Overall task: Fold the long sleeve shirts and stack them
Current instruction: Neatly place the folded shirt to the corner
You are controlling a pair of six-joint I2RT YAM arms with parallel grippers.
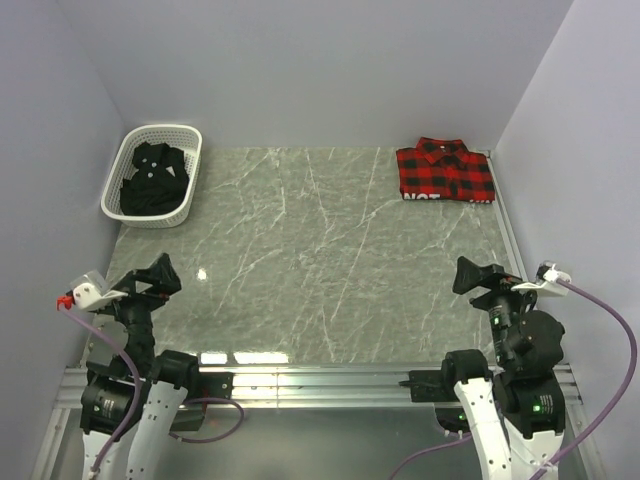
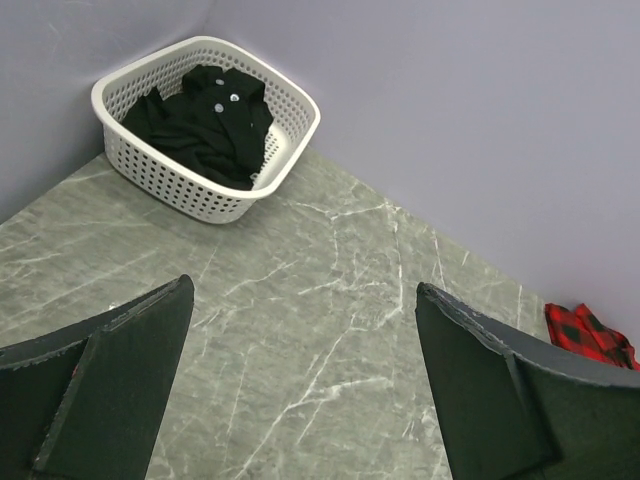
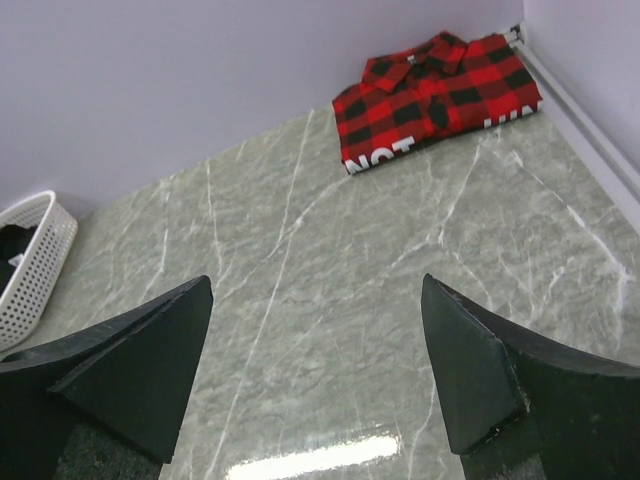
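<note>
Pale lilac walls close in the green-grey marbled table (image 1: 300, 270) on three sides, and you have something in each far corner; at the far left, close to the back and left walls, the white lattice basket (image 1: 116, 183) stands upright, the only container you can see; inside it the black shirt (image 2: 205, 125) lies crumpled, covering most of the bottom and sitting below the rim, with its collar up; at the far right corner the red-and-black check shirt (image 1: 445, 170) lies straight on the table, folded into a flat rectangle, with its collar toward the back wall, white lettering along its near edge and its right side just beside the table's metal rail; the two shirts are well apart; your left gripper (image 2: 302, 290) hangs over the near left of the table with its jaws spread wide and nothing between them, facing the basket; your right gripper (image 3: 315, 285) hangs over the near right, also spread wide and holding nothing, facing the check shirt; a few pale buttons (image 2: 232, 97) show on the black shirt.
</note>
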